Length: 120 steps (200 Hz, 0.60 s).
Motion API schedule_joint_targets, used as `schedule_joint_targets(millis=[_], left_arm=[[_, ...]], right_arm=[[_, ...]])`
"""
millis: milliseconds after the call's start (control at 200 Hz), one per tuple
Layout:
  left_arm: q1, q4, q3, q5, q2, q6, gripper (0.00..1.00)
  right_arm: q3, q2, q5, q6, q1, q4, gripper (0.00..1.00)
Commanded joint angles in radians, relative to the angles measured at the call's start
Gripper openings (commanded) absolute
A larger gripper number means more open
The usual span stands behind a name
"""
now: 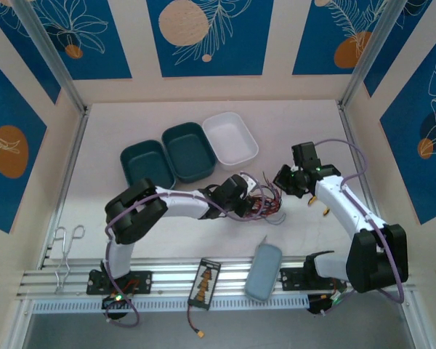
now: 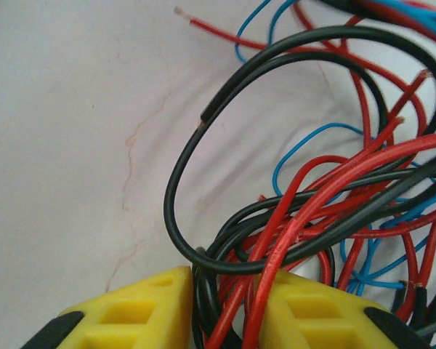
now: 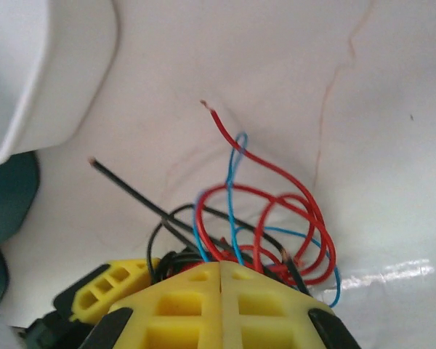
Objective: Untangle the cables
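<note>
The left tool [image 2: 221, 275] has its two yellow fingers a little apart, and black and red wires run through the gap. I cannot tell if it is pinching them. The cables [image 1: 265, 203] lie in a messy heap in the middle of the desk [image 1: 305, 116], between the two tools and just in front of the trays. The right tool [image 3: 221, 267] is clenched tight, with its fingers pressed together, right at the edge of the heap. Wires poke out by its tip, but I cannot tell if one is caught in it. I think this step is about getting hold of the heap from both sides. Next, I think the tools need to pull slowly away from each other so the loops open up. A hard tug could make the knots tighter. The desk is white and smooth, with a few thin reddish lines on it. At the left, near the front, lie metal tongs [image 1: 64, 251]. Farther back sit two green trays [image 1: 142, 163] and a white tray [image 1: 230, 138], side by side. At the front edge are a black battery pack and a grey case [image 1: 264, 270]. The walls [image 1: 203, 29] are cream with blue panels, white leaves and orange circles.
</note>
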Motion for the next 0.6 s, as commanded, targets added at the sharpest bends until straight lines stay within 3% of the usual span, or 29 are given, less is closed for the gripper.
schedule_joint_targets(millis=[0, 210, 290, 375, 595], left_arm=[[-0.01, -0.019, -0.035, -0.008, -0.062, -0.037, 0.22], [-0.003, -0.015, -0.071, -0.074, -0.122, -0.099, 0.1], [0.005, -0.015, -0.075, -0.084, -0.145, -0.133, 0.06], [0.011, -0.011, -0.072, -0.079, -0.165, -0.16, 0.05], [0.012, 0.027, -0.059, -0.059, -0.201, -0.183, 0.03]], right_arm=[[0.079, 0.019, -0.012, -0.074, -0.012, -0.094, 0.0], [0.104, -0.008, -0.004, -0.09, -0.031, -0.173, 0.01], [0.073, -0.047, -0.02, -0.076, -0.038, -0.19, 0.09], [0.027, -0.101, -0.049, -0.058, -0.038, -0.198, 0.23], [-0.097, -0.218, -0.125, 0.002, 0.005, -0.159, 0.43]])
